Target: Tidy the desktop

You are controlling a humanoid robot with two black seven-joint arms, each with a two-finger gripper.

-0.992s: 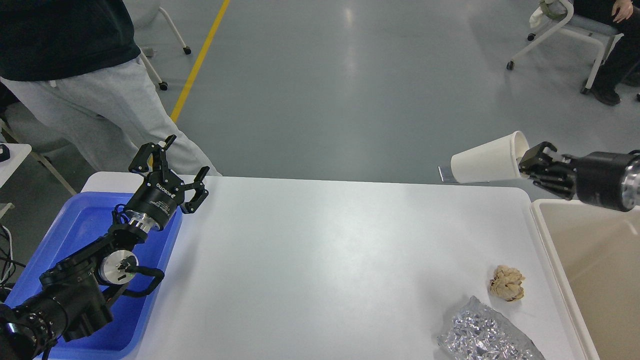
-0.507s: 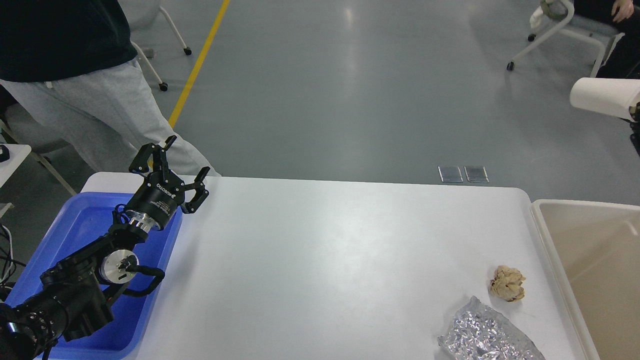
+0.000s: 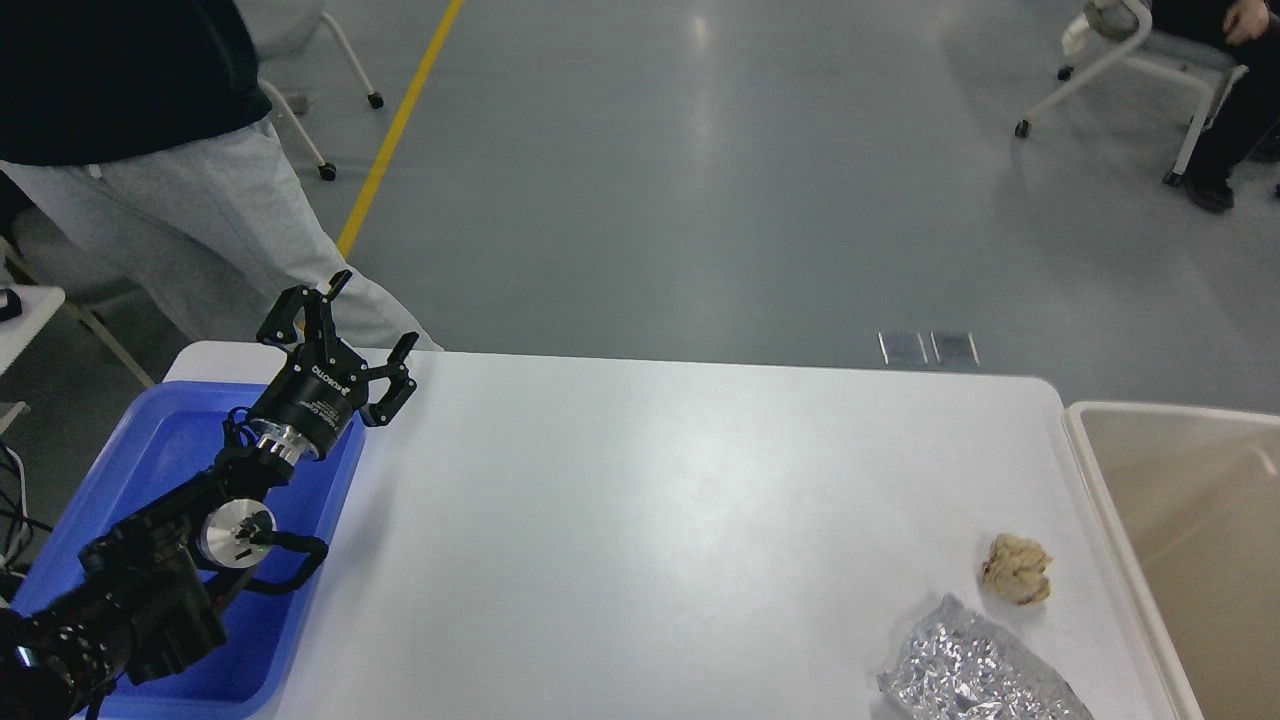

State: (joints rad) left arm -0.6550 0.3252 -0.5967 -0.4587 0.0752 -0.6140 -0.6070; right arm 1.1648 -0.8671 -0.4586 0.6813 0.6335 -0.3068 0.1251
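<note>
1. At the far-left corner of the desktop (image 3: 640, 520), my left gripper (image 3: 345, 335) hangs wide open and empty above the blue tray (image 3: 170, 450)'s far end.
2. Toward four o'clock, well apart from it, lie a crumpled paper ball (image 3: 1016, 568) and a foil wrapper (image 3: 975, 675), near the beige bin (image 3: 1095, 500).
3. My right gripper is out of view.
4. Risk, as I judge it: a long cross-table reach could nudge the light ball away, and the foil may crush or slip under a shallow pinch.

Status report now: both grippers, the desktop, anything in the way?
Left gripper open, empty, above blue tray. Right gripper out of view. Desktop holds crumpled paper ball and foil bag, near beige bin. Nothing in the way.
</note>
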